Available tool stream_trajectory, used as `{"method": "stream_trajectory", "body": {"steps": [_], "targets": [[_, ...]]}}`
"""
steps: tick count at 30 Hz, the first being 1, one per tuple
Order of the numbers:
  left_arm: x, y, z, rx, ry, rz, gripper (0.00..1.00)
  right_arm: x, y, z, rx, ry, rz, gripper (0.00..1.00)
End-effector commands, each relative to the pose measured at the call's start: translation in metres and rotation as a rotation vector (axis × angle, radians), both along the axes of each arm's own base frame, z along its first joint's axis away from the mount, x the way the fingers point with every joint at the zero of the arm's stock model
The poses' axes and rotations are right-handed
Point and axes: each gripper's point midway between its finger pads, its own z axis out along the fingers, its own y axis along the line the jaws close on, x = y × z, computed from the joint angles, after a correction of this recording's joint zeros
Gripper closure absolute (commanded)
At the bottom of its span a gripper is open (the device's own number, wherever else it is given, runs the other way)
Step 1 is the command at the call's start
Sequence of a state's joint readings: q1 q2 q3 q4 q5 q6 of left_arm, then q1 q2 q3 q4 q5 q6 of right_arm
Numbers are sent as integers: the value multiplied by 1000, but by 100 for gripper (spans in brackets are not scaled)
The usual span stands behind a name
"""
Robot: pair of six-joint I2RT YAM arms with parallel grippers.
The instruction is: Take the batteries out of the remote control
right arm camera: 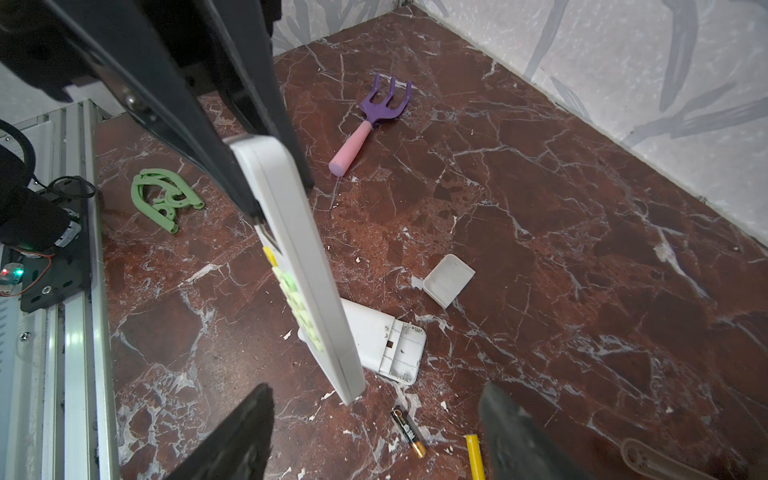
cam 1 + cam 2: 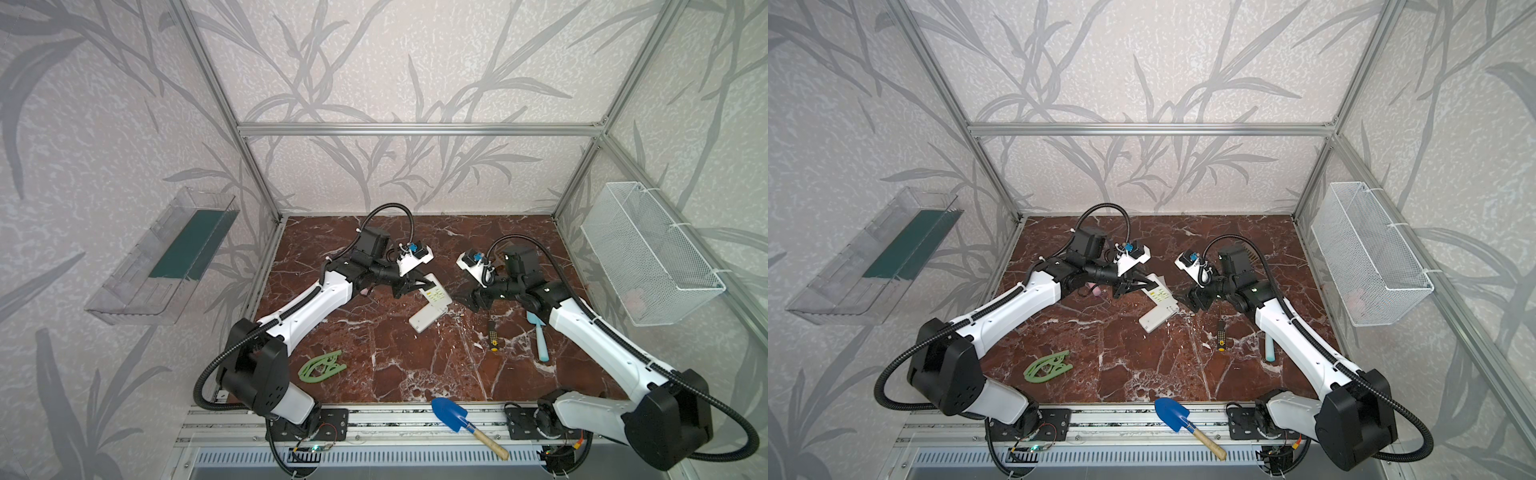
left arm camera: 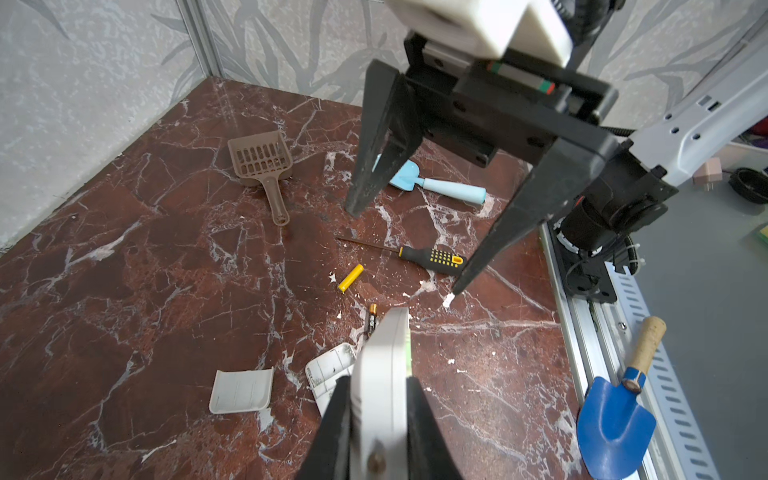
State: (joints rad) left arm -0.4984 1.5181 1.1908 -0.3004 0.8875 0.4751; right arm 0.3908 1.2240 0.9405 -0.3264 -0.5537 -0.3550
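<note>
We saw the left gripper [image 3: 378,386] clamped narrowly on the white plastic remote control with pale green buttons [image 1: 299,257]; its long axis slanted down and right toward the right gripper [image 1: 376,392], whose jaws stood wide and empty beside its free end; the right arm was nearer. A thin yellow battery [image 3: 350,278] and a black gold-capped battery [image 1: 409,430] lay loose on the red marble table [image 1: 582,208] beneath; we could not tell whether the compartment held more.
</note>
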Motion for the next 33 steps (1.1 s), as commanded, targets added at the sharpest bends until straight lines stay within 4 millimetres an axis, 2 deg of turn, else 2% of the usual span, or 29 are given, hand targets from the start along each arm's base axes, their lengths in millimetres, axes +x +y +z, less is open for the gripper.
{"method": "stream_trajectory", "body": {"steps": [1, 5, 13, 17, 24, 33], "targets": [[-5, 1, 18, -8, -90, -66, 100, -3, 1, 13, 15, -16, 7, 22], [-2, 0, 22, -25, -113, -61, 100, -7, 0, 2, -22, -16, 13, 22], [-12, -2, 32, -95, -143, -109, 100, -24, 16, -8, 54, -10, 150, 25], [-13, -2, 38, -111, -138, -119, 100, -21, 16, -17, 45, 6, 147, 26], [-21, -2, 41, -138, -122, -149, 100, -17, 26, -15, 83, -6, 186, 28], [-23, -1, 48, -169, -125, -154, 100, -17, 38, -23, 73, -7, 237, 36]]}}
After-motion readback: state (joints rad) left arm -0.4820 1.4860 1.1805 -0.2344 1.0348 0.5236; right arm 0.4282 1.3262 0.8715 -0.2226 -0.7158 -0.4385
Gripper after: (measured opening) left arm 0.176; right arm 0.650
